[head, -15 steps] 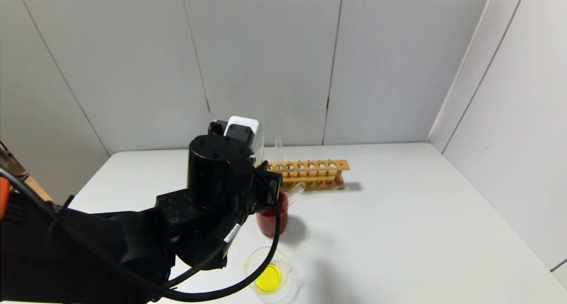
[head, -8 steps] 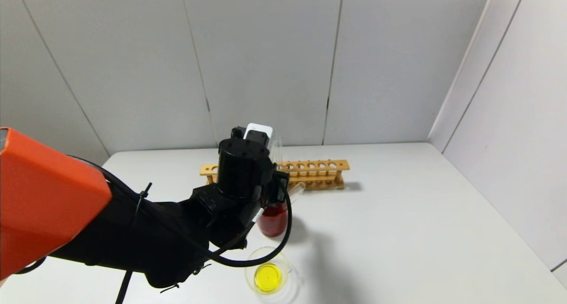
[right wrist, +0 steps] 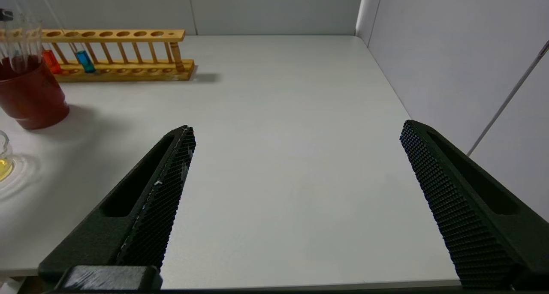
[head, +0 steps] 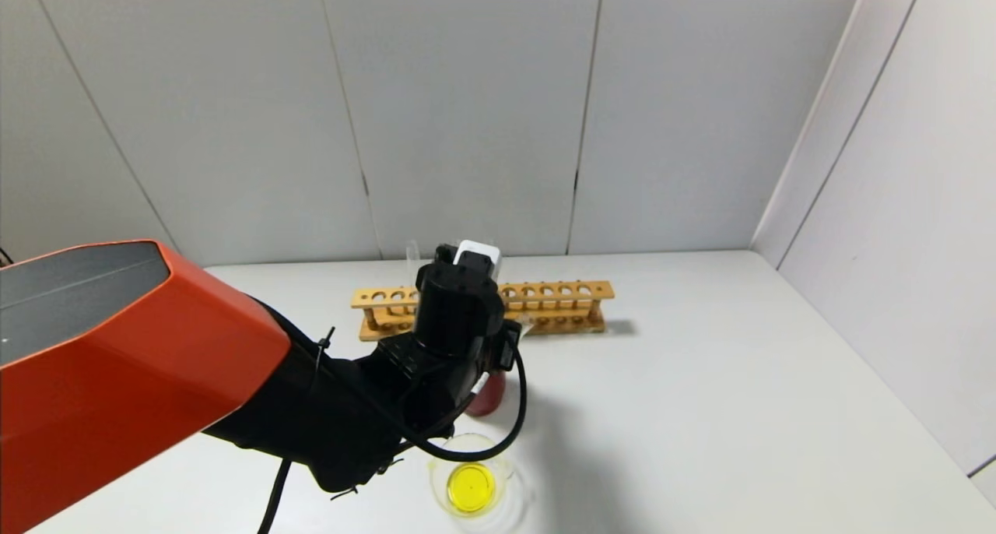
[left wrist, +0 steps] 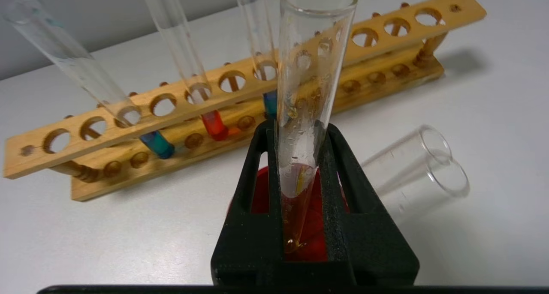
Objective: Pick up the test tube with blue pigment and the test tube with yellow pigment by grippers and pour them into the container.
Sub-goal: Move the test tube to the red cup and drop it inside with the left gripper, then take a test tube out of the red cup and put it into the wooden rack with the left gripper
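While the left gripper [left wrist: 300, 191] carries its emptied slim clear glass tube [left wrist: 306, 92] from above the low clear beaker of yellow liquid [head: 471, 483] down toward the dark red cup, the yellow pour looks finished. Its fingers clamp the droplet-streaked tube upright over the dark red cup [head: 486, 394]. A blue-bottomed tube [left wrist: 158, 142] waits racked; the right gripper [right wrist: 296, 199] gapes, idle.
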You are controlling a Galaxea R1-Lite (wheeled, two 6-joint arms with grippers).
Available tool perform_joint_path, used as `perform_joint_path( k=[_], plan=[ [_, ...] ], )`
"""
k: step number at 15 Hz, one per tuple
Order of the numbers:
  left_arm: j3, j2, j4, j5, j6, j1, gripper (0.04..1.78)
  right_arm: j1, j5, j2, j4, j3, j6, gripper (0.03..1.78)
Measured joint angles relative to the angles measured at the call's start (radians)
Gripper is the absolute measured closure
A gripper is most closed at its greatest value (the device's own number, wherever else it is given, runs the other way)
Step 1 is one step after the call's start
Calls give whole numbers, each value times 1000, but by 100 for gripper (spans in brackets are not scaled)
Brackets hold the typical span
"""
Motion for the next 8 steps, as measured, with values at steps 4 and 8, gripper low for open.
perform_joint_path(
  k=[4, 8],
  plan=[
    [18, 8, -1, -43, 4, 10, 130, 0, 0, 0, 0, 0, 0, 7],
    [16, 4, -1, -33, 7, 11, 66, 0, 0, 0, 0, 0, 0, 7]
  ],
)
